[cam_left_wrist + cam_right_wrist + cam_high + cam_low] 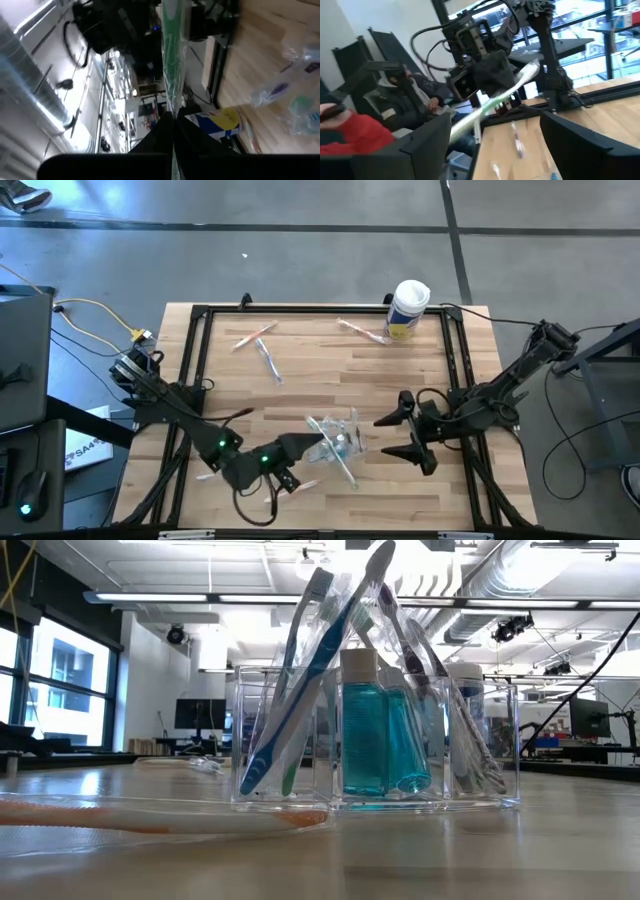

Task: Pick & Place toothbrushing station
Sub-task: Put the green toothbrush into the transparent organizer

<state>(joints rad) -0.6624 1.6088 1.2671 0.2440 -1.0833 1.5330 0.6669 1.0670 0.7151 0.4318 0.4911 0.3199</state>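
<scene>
The toothbrushing station [340, 438] is a clear plastic holder standing on the table's near middle. In the low view [380, 740] it holds wrapped toothbrushes and blue white-capped tubes. My left gripper [303, 446] is just left of the station, shut on a green wrapped toothbrush [172, 60]. My right gripper [405, 435] is open and empty just right of the station, its fingers pointing toward it. My left gripper pinches the green toothbrush's wrapped handle [173, 112] between its two fingers, about midway along [495, 100]. The fingers lie across the toothbrush. The toothbrush is tilted and lifted clear of the table, one end sticking out past each side of the fingers.
A white canister with a yellow label [408, 308] stands at the far edge. Loose toothbrushes lie at the far left [255, 335], [268, 362], the far middle [360, 330] and by the near edge [300, 485]. An orange-handled one [150, 818] lies before the station. People sit beyond the table [380, 115].
</scene>
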